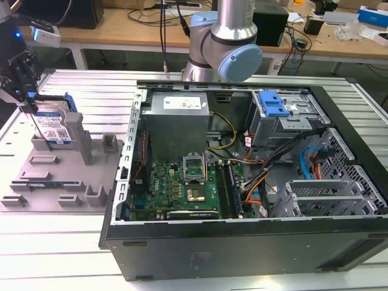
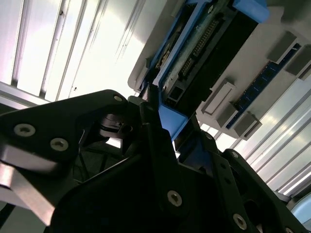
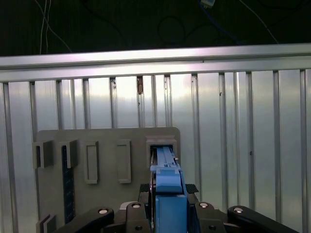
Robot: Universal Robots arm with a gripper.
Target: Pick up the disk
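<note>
Disk: stands on edge in a slot of the grey holder tray, at the exterior view's left, beside the open computer case. Gripper: directly above it, jaws closed on the disk's upper edge; long axis steeply slanted.

- My gripper is black, with silver screw heads showing in both wrist views.
- The disk is silver-grey with a blue-and-white label; its rails are bright blue.
- The tray under it is plain matte grey.
- The table is pale ribbed metal.
- The case is black, its board green.
- My arm's joint cap is light blue.
</note>
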